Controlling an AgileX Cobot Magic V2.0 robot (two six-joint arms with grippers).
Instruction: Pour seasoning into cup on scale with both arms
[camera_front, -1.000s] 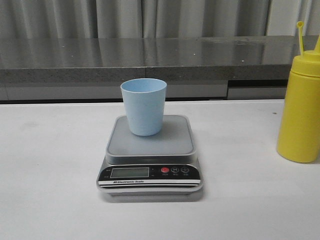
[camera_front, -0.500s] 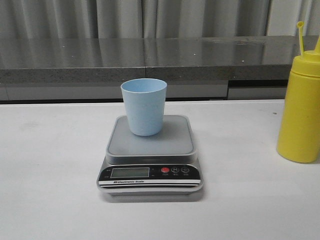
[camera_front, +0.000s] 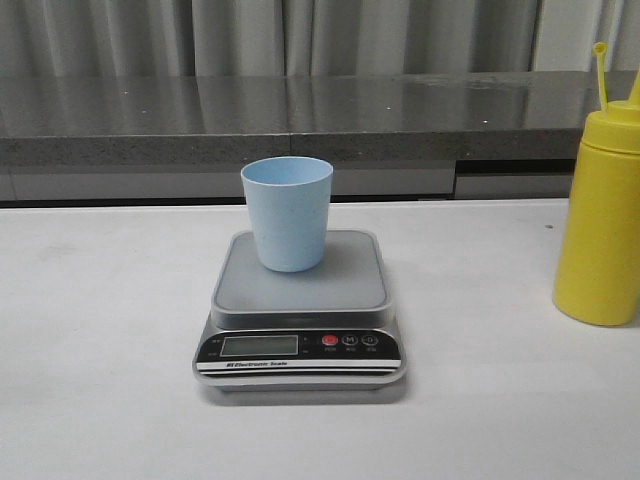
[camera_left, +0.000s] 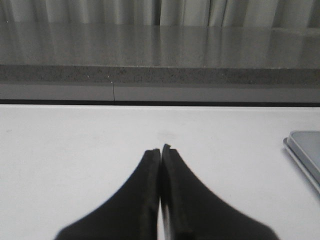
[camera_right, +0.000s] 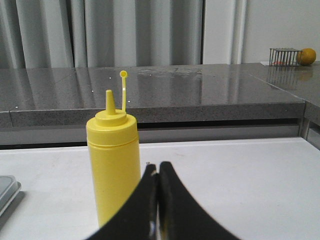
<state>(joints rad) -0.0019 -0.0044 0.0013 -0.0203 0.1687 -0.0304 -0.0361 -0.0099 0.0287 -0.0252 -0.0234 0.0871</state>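
A white table (camera_front: 100, 330) runs back to a grey stone ledge and pale curtains. Nothing on it has shifted since a second ago: the blue cup (camera_front: 287, 212) stands upright on the scale (camera_front: 300, 315) at mid-table, and the yellow bottle (camera_front: 602, 225) stands well off to its right, its cap seemingly off the nozzle. The left gripper (camera_left: 160, 150) has its fingers pressed together over bare table; the right gripper (camera_right: 158, 167) is likewise closed, empty, just in front of the bottle
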